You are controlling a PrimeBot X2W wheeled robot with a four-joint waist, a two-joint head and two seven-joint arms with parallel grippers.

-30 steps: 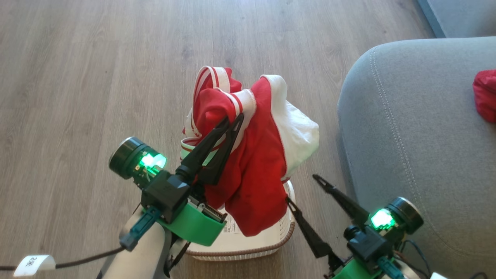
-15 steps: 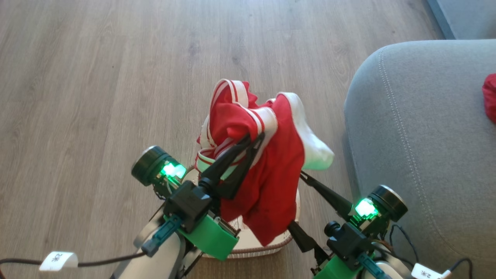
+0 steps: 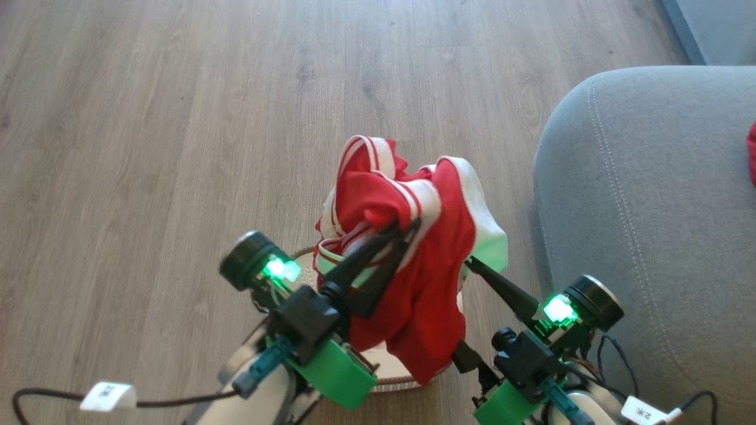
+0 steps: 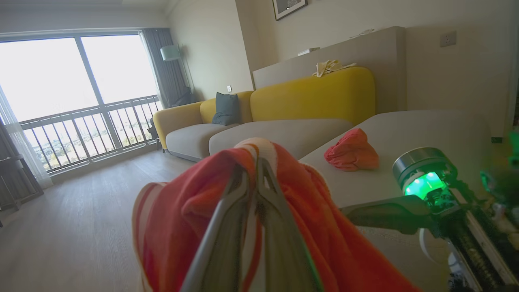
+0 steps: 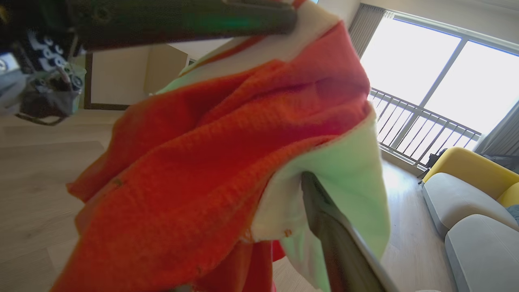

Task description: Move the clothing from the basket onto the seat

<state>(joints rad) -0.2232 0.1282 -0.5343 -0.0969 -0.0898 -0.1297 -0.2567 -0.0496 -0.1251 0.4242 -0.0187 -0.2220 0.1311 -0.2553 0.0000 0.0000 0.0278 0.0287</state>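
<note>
My left gripper (image 3: 406, 226) is shut on a red garment with white striped trim (image 3: 434, 260), which hangs bunched over the white basket (image 3: 394, 380); most of the basket is hidden under the cloth. In the left wrist view the left gripper (image 4: 255, 167) pinches the trim of the garment (image 4: 194, 211). My right gripper (image 3: 462, 304) is open, one finger against the white part and the other behind the red hem. The grey seat (image 3: 649, 206) lies to the right, with another red garment (image 4: 352, 150) lying on the seat (image 4: 405, 129). The hanging cloth (image 5: 227, 162) covers the right wrist view.
Wooden floor (image 3: 177, 118) stretches to the left and ahead. A yellow and grey sofa (image 4: 284, 109) stands along the far wall, with a large window and balcony rail (image 4: 81, 117) beyond. Cables trail from both wrists near the bottom edge.
The head camera has shifted, so the scene slid right. My right gripper has closed in on the hanging garment and its fingers now stand on either side of it. The left keeps its grip.
</note>
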